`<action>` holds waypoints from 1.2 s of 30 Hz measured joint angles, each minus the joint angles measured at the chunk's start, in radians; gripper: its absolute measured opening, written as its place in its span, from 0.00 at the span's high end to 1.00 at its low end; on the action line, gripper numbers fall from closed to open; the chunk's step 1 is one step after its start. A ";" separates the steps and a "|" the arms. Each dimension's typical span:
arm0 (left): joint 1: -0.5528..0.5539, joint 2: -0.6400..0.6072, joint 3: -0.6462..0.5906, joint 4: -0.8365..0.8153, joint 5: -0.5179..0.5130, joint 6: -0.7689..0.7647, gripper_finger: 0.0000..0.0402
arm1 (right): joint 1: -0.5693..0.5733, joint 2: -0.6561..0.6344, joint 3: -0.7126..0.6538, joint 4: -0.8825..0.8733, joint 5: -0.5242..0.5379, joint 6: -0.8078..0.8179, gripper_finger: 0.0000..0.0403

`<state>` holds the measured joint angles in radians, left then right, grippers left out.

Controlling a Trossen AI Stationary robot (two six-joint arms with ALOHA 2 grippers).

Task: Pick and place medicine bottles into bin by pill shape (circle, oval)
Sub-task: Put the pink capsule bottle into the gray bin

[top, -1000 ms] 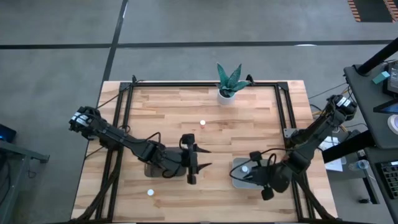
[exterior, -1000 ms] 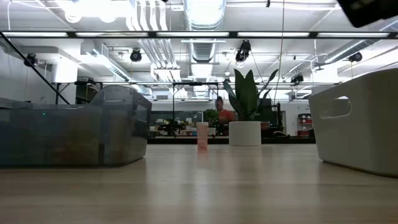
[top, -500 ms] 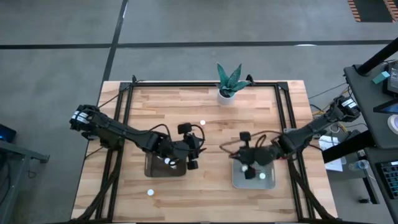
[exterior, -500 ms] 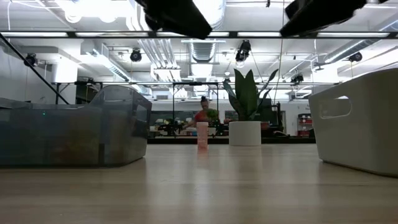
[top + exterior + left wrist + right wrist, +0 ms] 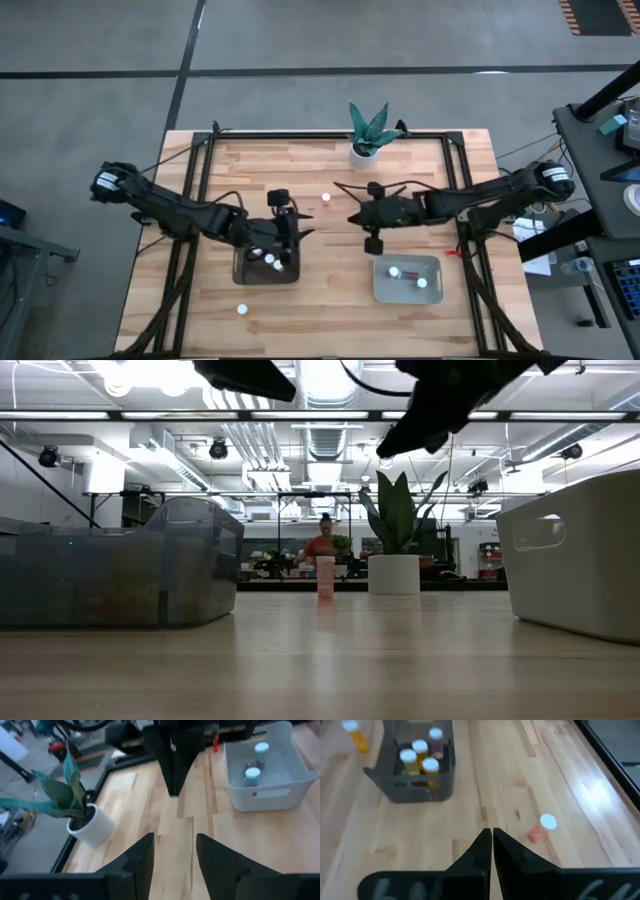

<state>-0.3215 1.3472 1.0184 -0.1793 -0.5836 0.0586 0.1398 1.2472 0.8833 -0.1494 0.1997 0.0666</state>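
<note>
**Both grippers above the middle of the table, holding nothing**

At the left near edge one medicine bottle point(image 5: 241, 309) stands alone on the table point(image 5: 420, 170). Next comes the dark bin point(image 5: 243, 273), with white-capped bottles point(image 5: 268, 262) inside. The left gripper point(image 5: 297, 231) is at this bin's far right corner — its fingers point(image 5: 135, 865) are apart, with nothing between them. A single bottle point(image 5: 326, 197) stands in the middle, near the plant pot point(image 5: 363, 151). The right gripper point(image 5: 347, 203) is just beside this bottle, fingers point(image 5: 479, 851) pressed together and empty. At the right, the pale bin point(image 5: 381, 288) contains two bottles point(image 5: 395, 271) — well apart from the dark one.
</note>
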 joint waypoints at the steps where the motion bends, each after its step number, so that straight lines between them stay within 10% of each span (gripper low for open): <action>1: 0.000 -0.010 -0.028 0.043 0.001 0.018 0.68 | -0.009 0.016 0.018 -0.017 -0.003 -0.006 0.98; 23: 0.001 -0.413 -0.417 0.387 0.001 0.262 0.68 | -0.190 0.473 0.562 -0.383 -0.158 -0.198 0.95; 36: 0.001 -0.500 -0.465 0.390 0.000 0.296 0.68 | -0.307 0.556 0.589 -0.421 -0.156 -0.208 0.57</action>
<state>-0.3202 0.8468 0.5539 0.2106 -0.5832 0.3542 -0.1669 1.8027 1.4720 -0.5709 0.0436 -0.1410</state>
